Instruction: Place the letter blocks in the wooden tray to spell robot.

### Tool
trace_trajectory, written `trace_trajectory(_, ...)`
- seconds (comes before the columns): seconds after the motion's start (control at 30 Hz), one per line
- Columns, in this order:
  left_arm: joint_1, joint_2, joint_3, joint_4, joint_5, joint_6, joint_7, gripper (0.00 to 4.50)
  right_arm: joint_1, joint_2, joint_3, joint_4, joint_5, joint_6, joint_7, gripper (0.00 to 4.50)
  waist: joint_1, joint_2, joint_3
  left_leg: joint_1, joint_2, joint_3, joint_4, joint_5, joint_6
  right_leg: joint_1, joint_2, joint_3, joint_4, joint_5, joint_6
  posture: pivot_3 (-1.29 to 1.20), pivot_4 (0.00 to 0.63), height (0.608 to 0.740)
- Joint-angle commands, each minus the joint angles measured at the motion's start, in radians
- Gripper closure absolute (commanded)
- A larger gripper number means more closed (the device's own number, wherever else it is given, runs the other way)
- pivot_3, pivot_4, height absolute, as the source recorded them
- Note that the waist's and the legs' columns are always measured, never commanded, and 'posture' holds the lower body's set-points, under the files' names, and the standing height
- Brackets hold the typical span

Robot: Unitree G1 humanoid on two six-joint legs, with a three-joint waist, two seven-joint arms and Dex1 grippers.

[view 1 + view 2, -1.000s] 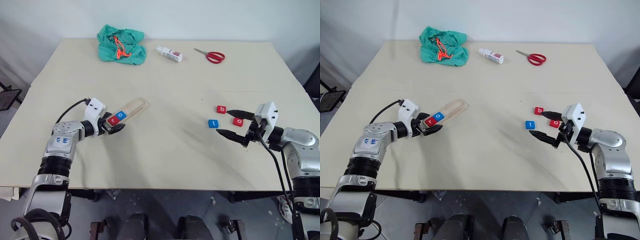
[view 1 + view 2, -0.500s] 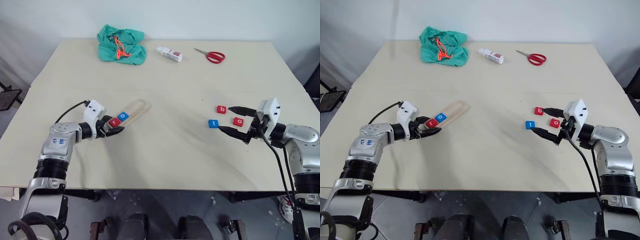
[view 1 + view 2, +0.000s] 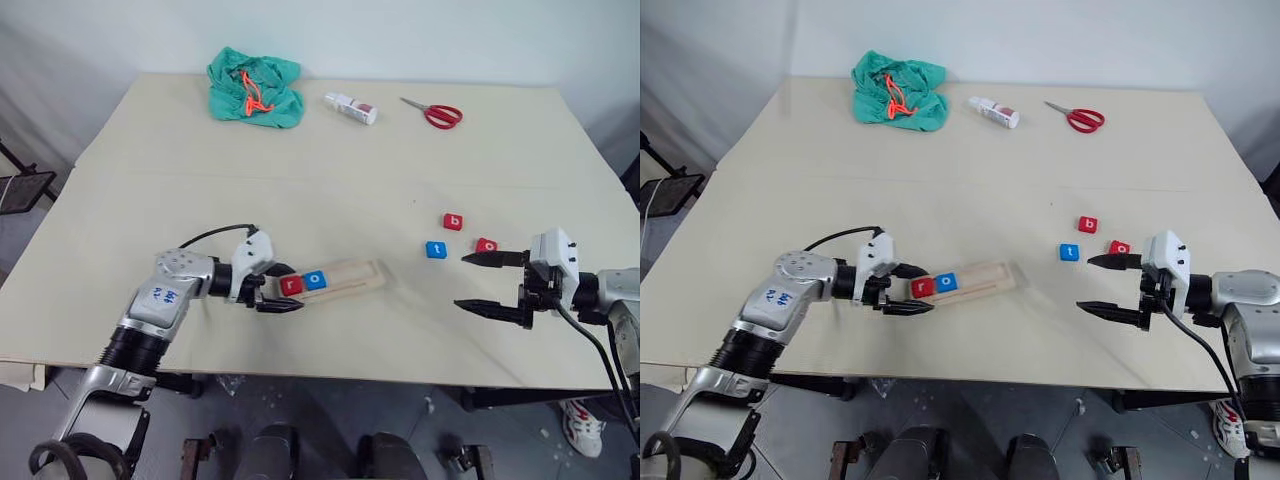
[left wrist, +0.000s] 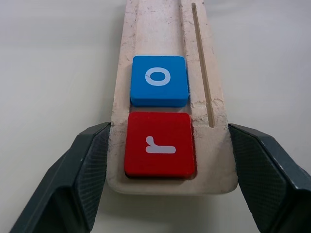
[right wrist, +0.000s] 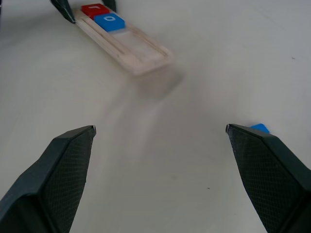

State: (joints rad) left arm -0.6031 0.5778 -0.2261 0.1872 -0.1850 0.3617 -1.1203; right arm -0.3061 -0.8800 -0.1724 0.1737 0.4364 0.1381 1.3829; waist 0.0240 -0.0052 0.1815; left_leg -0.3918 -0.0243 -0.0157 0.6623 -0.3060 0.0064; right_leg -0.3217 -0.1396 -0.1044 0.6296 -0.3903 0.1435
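table: left gripper clamps wooden tray; right gripper spread.

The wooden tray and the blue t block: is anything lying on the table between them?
Nothing; the left eye view shows bare table between wooden tray and blue t block.

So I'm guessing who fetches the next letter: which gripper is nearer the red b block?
Right. The right gripper hangs open just toward the robot from the red b block; the left gripper clamps the wooden tray far across the table.
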Motion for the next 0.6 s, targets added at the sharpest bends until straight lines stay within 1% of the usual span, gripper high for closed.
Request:
trace_trajectory(0.03,-0.022,-0.014,-0.030,-0.019,0.025,-0.061,-0.023,1.11,0.036,-0.017,-0.038,-0.070,0.037,0.017,0.001,0.00,0.000,0.000,0.000,0.000,0.000,0.000,0.000,0.000,0.000,0.000,0.000,0.000,0.000,0.000,0.000,0.00,0.150,0.740)
trace_trajectory(0.13,-0.028,-0.032,-0.067,-0.011,0.060,-0.116,-0.031,1.11,0.091,-0.017,-0.057,-0.128,0.052,0.033,-0.014,0.00,0.001,0.000,0.000,-0.001,0.000,0.000,0.000,0.000,0.000,0.000,0.000,-0.001,0.000,0.000,0.000,0.00,0.150,0.740)
trace_trajectory(0.33,-0.034,-0.062,-0.094,0.014,0.102,-0.180,-0.021,1.11,0.168,-0.016,-0.095,-0.202,0.080,0.068,-0.045,0.00,0.002,0.000,0.000,-0.001,0.000,0.000,0.000,0.000,0.000,0.000,0.000,-0.001,-0.001,0.000,0.000,0.00,0.150,0.740)
trace_trajectory(0.6,-0.029,-0.089,-0.108,0.036,0.145,-0.248,-0.012,1.11,0.190,-0.020,-0.118,-0.221,0.088,0.084,-0.069,0.00,0.003,0.000,0.000,-0.001,0.000,0.000,0.001,0.000,0.000,0.001,0.000,-0.001,-0.001,0.000,0.000,0.00,0.150,0.740)
